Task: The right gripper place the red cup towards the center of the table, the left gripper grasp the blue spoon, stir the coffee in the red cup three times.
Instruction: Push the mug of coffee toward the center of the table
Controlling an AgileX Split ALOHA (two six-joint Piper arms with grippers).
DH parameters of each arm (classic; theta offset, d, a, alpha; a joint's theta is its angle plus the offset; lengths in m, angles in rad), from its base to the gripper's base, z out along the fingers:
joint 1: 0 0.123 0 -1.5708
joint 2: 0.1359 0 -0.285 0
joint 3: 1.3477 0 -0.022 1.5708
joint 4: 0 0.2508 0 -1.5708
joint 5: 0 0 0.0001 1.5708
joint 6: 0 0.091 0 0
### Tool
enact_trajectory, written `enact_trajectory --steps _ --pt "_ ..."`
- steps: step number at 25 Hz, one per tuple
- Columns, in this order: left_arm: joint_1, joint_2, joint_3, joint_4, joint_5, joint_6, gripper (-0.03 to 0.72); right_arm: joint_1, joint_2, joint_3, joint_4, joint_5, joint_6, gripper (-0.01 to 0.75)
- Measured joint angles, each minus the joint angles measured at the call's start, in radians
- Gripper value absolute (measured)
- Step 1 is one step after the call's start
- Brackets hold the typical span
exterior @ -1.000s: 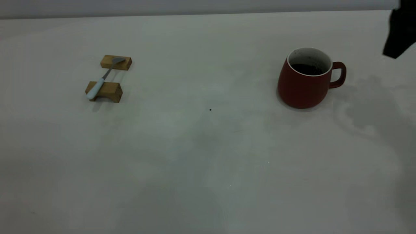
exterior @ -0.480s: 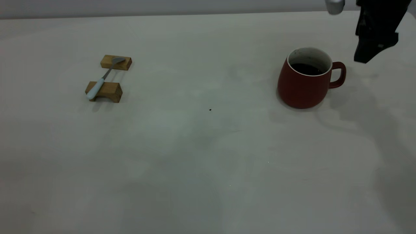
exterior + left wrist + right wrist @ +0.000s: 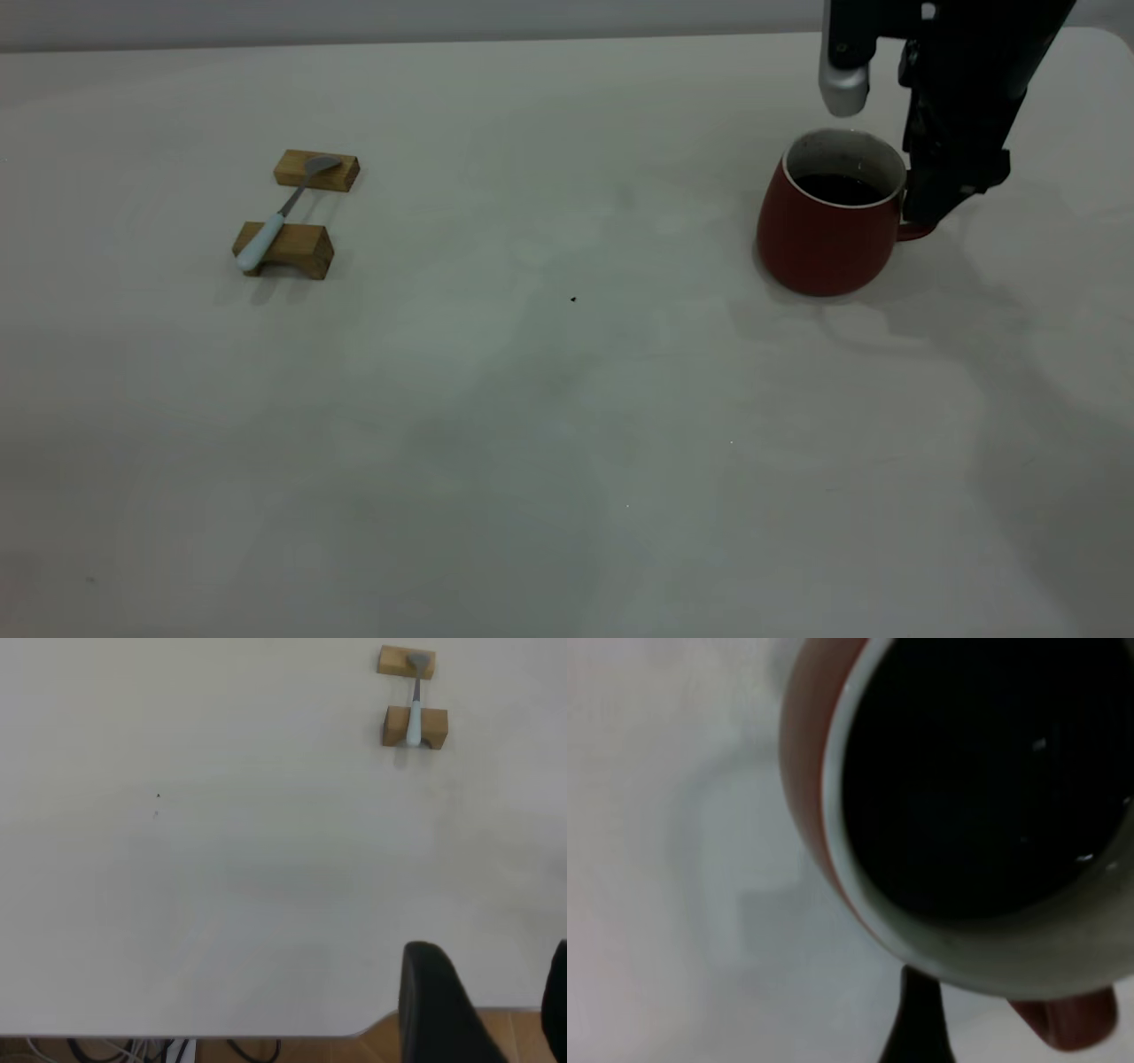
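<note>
At the desk's right side, the dark red rounded ceramic mug (image 3: 828,226) stands upright with dark brown-black coffee (image 3: 834,188) inside — the right tool (image 3: 941,197) hangs directly over its loop handle, covering most of it. Arm descends steeply from the upper edge. This tool is spread, not pinching. Far left, the slim pale-blue-handled spoon (image 3: 276,216) bridges two tan wooden blocks (image 3: 301,213). Left tool (image 3: 483,1010) spread, near the off-white desk's (image 3: 532,399) edge — well apart from the spoon.

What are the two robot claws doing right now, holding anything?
Left end effector: open, empty, far from the blue spoon.
Right end effector: at the red cup handle; open, not gripping it.
</note>
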Motion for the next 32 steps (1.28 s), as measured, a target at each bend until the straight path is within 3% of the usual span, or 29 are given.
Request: enact_trajectory --steps 4,13,18,32 --pt "0.000 0.000 0.000 0.000 0.000 0.000 0.370 0.004 0.019 -0.006 0.002 -0.007 0.000 0.598" --pt "0.000 0.000 0.000 0.000 0.000 -0.001 0.370 0.012 0.028 -0.006 0.033 -0.003 0.000 0.190" --pt "0.000 0.000 0.000 0.000 0.000 -0.001 0.370 0.046 0.028 -0.006 0.047 -0.017 0.003 0.184" --pt "0.000 0.000 0.000 0.000 0.000 -0.001 0.370 0.273 0.038 -0.078 0.060 -0.014 0.186 0.184"
